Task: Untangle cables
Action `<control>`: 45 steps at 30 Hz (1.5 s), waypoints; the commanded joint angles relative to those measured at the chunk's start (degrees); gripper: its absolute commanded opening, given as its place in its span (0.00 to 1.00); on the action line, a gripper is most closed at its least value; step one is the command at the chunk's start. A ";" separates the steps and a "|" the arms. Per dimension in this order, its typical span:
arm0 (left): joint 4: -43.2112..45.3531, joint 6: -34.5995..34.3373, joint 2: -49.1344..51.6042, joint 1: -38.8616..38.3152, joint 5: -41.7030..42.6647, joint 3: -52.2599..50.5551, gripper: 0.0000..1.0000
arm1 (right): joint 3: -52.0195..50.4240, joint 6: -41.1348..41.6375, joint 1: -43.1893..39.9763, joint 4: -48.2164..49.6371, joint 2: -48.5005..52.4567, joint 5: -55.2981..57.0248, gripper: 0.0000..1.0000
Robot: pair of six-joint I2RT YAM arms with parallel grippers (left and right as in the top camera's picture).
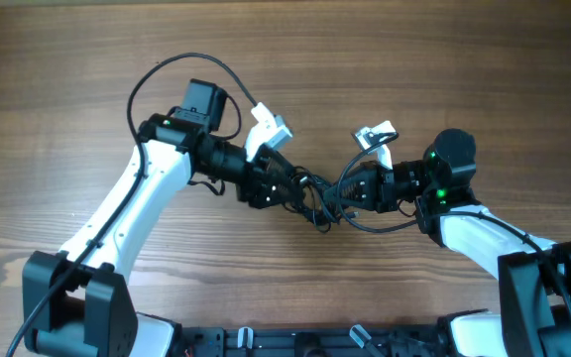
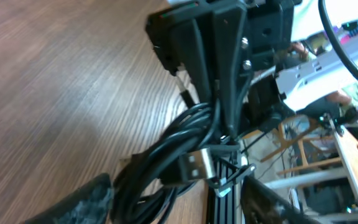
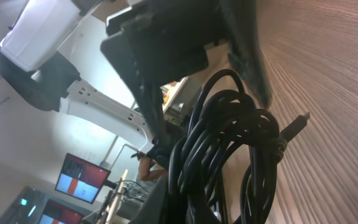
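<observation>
Two grippers meet at one black knot: overhead, you see the cables (image 1: 317,198) bunched above the table (image 1: 67,99) between the left gripper (image 1: 287,188) and right gripper (image 1: 350,192). Your left wrist view shows its fingers (image 2: 86,199) apart, straddling the looped bundle and its silver USB plug (image 2: 194,167), while the right's closed tips pinch the loops. Your right wrist view shows glossy coils, one dark plug (image 3: 294,127) jutting out.

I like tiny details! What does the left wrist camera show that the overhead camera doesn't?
Only the left wrist view shows a silver plug close up. Only the overhead view shows the left arm and right arm whole, meeting mid-table. Both show the black cables in a tangle and the wooden table.
</observation>
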 commanded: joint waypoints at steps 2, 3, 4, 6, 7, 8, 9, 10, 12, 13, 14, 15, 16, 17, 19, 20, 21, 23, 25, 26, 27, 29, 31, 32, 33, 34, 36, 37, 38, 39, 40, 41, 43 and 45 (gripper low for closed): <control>0.13 4.57 0.61 -2.62 0.26 0.28 0.27 | 0.57 1.44 0.09 0.37 0.50 -3.56 0.08; 0.17 4.59 0.61 -2.58 -0.15 0.28 0.20 | 0.57 1.46 0.09 0.35 0.50 -3.56 0.08; 0.15 4.55 0.61 -2.47 -1.03 0.28 0.04 | 0.57 1.40 0.09 0.37 0.50 -3.54 0.08; 0.13 3.10 0.61 -2.12 -3.13 0.28 0.04 | 0.55 1.18 0.07 0.39 0.50 -3.17 0.17; 0.20 2.38 0.61 -1.62 -3.30 0.28 0.04 | 0.57 1.14 0.09 0.39 0.50 -1.97 0.34; 0.17 2.36 0.61 -0.48 -3.32 0.28 0.04 | 0.55 0.92 0.09 0.39 0.50 0.37 0.59; 0.22 1.99 0.61 1.07 -3.32 0.28 0.04 | 0.57 0.02 0.07 0.35 0.50 2.54 0.75; 1.29 -1.44 0.61 3.37 -3.56 0.28 0.04 | 0.55 -1.64 0.09 0.31 0.50 5.60 0.99; 4.72 -11.41 0.61 8.31 -4.70 0.28 0.04 | 0.55 -1.73 0.09 -0.22 0.52 11.69 1.00; 8.04 -20.39 0.61 12.50 -4.76 0.28 0.04 | 0.55 -1.60 0.11 -1.86 0.52 17.27 1.00; 10.78 -27.32 0.61 14.99 -4.79 0.28 0.04 | 0.55 -1.60 0.31 -4.39 0.52 21.75 1.00; 13.88 -36.50 0.61 17.16 -4.79 0.28 0.04 | 0.55 -1.60 0.92 -7.28 0.50 25.59 1.00; 17.14 -46.47 0.61 19.10 -4.81 0.28 0.04 | 0.55 -1.57 2.89 -10.82 0.50 30.18 1.00; 18.82 -52.19 0.61 19.63 -4.85 0.28 0.04 | 0.55 -1.57 5.14 -12.35 0.50 32.94 1.00; 20.24 -58.75 0.61 19.19 -9.03 0.28 0.04 | 0.55 -1.55 9.70 -12.59 0.50 36.72 0.94; 20.17 -63.14 0.61 18.49 -13.11 0.28 0.04 | 0.55 -1.18 12.37 -12.55 0.52 39.80 0.91; 19.96 -68.22 0.61 17.44 -17.51 0.28 0.04 | 0.55 0.24 15.82 -12.59 0.52 45.59 0.90; 19.98 -79.25 0.61 14.29 -24.13 0.28 0.04 | 0.55 3.65 21.62 -12.57 0.52 58.21 0.78; 19.98 -87.58 0.61 10.99 -30.97 0.28 0.04 | 0.55 9.84 25.62 -12.31 0.50 65.09 0.54; 19.98 -89.37 0.61 10.19 -32.79 0.28 0.04 | 0.57 11.41 26.40 -12.09 0.52 65.44 0.51; 20.00 -92.02 0.61 8.79 -35.10 0.28 0.04 | 0.57 13.97 27.10 -12.09 0.52 65.42 0.45; 20.13 -93.66 0.61 6.84 -37.62 0.28 0.04 | 0.57 17.92 27.23 -12.09 0.50 65.44 0.38; 20.22 -93.64 0.61 4.31 -38.25 0.28 0.04 | 0.57 21.38 27.23 -12.07 0.52 66.77 0.29; 20.22 -93.66 0.61 4.00 -38.25 0.28 0.04 | 0.57 22.80 27.23 -12.07 0.52 67.38 0.29; 20.22 -93.64 0.61 3.74 -38.23 0.28 0.04 | 0.57 23.50 27.23 -11.96 0.50 67.58 0.27; 20.20 -93.64 0.61 3.52 -38.23 0.28 0.04 | 0.57 24.30 27.23 -11.10 0.50 67.56 0.25; 20.17 -93.64 0.61 3.43 -38.23 0.28 0.04 | 0.57 24.98 27.23 -8.98 0.50 67.25 0.25; 20.22 -93.64 0.61 3.45 -38.25 0.28 0.04 | 0.57 25.79 27.23 -7.82 0.52 67.08 0.25; 20.20 -93.64 0.61 3.45 -38.25 0.28 0.04 | 0.57 25.81 27.23 -7.30 0.52 67.10 0.25; 20.20 -93.64 0.61 3.43 -38.25 0.28 0.04 | 0.57 25.79 27.23 -7.23 0.50 67.38 0.25; 20.17 -93.64 0.61 3.43 -38.23 0.28 0.04 | 0.57 25.77 27.23 -7.41 0.50 67.56 0.21; 20.17 -93.64 0.61 3.43 -38.23 0.28 0.04 | 0.57 25.75 27.23 -7.43 0.50 67.56 0.15; 20.17 -93.61 0.61 3.43 -38.23 0.28 0.04 | 0.57 25.03 27.23 -7.67 0.52 67.56 0.04; 20.20 -91.19 0.61 3.45 -38.25 0.28 0.04 | 0.57 21.38 26.84 -9.09 0.52 67.54 0.04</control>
